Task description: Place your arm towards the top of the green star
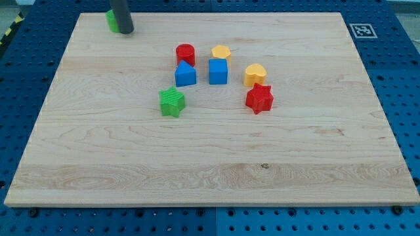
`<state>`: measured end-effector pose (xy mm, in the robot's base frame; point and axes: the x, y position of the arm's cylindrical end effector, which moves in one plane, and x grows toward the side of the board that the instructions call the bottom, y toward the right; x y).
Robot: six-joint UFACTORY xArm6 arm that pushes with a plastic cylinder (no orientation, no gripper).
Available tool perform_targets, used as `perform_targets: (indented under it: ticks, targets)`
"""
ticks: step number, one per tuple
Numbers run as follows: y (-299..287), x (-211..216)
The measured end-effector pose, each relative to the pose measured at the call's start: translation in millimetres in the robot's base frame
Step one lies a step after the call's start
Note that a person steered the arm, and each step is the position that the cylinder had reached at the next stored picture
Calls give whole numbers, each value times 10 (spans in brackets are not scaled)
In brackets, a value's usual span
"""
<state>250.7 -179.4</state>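
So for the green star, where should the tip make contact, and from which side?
No gripping here, only contact. Bring my tip to the green star at its edge facing the view's top, coming down from the top left. That edge looks open; the blue block sits up and right of it.

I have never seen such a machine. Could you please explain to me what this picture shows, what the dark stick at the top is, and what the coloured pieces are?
There is only one picture, from one camera looking down at a slant on a wooden board. The dark stick is the rod that ends a robot arm; it has no hand, holds nothing, and only pushes. My tip is near the board's top left corner, touching or just in front of a green block that it partly hides. The green star sits well below and to the right. Nearby are a red cylinder, two blue blocks, two yellow blocks and a red star.
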Motion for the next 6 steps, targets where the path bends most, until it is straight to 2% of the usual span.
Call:
perform_targets:
  ticks: [1, 3, 5, 6]
  targets:
    - [291, 300]
    - [670, 1207]
    - [817, 2386]
    - [1648, 2612]
